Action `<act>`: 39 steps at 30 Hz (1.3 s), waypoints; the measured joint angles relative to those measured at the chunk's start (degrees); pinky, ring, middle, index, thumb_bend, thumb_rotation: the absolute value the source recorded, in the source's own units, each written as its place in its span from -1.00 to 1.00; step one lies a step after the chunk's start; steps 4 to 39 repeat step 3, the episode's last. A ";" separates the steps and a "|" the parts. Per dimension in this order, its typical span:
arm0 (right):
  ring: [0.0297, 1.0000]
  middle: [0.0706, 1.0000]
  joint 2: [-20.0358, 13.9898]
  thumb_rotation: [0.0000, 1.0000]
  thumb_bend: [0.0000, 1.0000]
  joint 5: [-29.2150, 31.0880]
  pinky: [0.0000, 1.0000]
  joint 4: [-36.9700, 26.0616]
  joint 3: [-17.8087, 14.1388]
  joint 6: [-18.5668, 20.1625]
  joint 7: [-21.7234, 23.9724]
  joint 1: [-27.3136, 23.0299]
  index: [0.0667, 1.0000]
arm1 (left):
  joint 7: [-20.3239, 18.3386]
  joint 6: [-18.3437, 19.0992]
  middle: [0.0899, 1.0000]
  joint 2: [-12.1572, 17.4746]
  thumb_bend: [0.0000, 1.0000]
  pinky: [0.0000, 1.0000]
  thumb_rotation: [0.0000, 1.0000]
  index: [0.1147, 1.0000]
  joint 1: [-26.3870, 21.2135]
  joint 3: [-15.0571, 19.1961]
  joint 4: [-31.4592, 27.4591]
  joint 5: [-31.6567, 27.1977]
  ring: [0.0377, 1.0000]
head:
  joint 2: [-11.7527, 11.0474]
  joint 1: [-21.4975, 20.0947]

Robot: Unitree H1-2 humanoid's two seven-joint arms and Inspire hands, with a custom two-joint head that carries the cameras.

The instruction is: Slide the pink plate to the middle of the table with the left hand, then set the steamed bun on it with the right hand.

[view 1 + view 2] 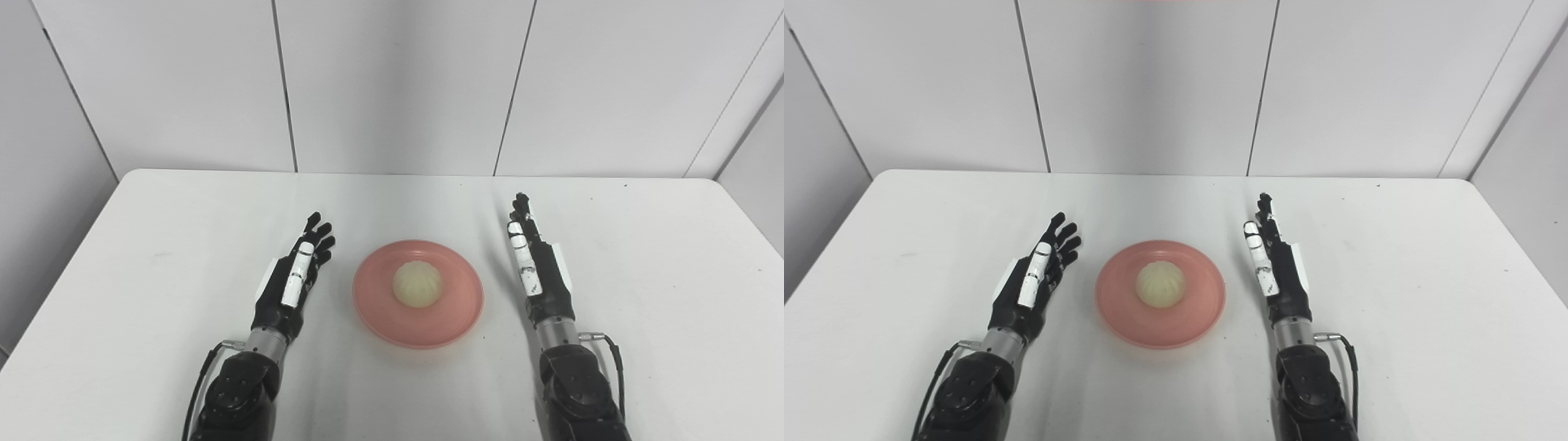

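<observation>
A pink plate (453,318) lies in the middle of the white table (153,208). A pale steamed bun (417,284) sits at the plate's centre. My left hand (294,278) rests to the left of the plate, fingers stretched out and apart, holding nothing and not touching the rim. On the other side, my right hand (534,266) stands edge-on with straight fingers, also empty and a short gap away from the plate.
Grey wall panels (398,86) rise behind the table's far edge. Thin cables run along both black forearms near the picture's bottom edge.
</observation>
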 measured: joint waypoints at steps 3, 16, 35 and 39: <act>1.00 1.00 0.08 1.00 -0.53 1.52 1.00 -1.23 -0.20 1.67 0.19 0.46 1.00 | -0.24 0.00 0.93 0.00 -0.08 0.93 1.00 0.94 -0.11 -0.10 -0.03 0.00 0.90 | 0.09 0.00; 1.00 1.00 0.08 1.00 -0.53 1.52 1.00 -1.23 -0.20 1.67 0.19 0.46 1.00 | -0.24 0.00 0.93 0.00 -0.08 0.93 1.00 0.94 -0.11 -0.10 -0.03 0.00 0.90 | 0.09 0.00; 1.00 1.00 0.08 1.00 -0.53 1.52 1.00 -1.23 -0.20 1.67 0.19 0.46 1.00 | -0.24 0.00 0.93 0.00 -0.08 0.93 1.00 0.94 -0.11 -0.10 -0.03 0.00 0.90 | 0.09 0.00; 1.00 1.00 0.08 1.00 -0.53 1.52 1.00 -1.23 -0.20 1.67 0.19 0.46 1.00 | -0.24 0.00 0.93 0.00 -0.08 0.93 1.00 0.94 -0.11 -0.10 -0.03 0.00 0.90 | 0.09 0.00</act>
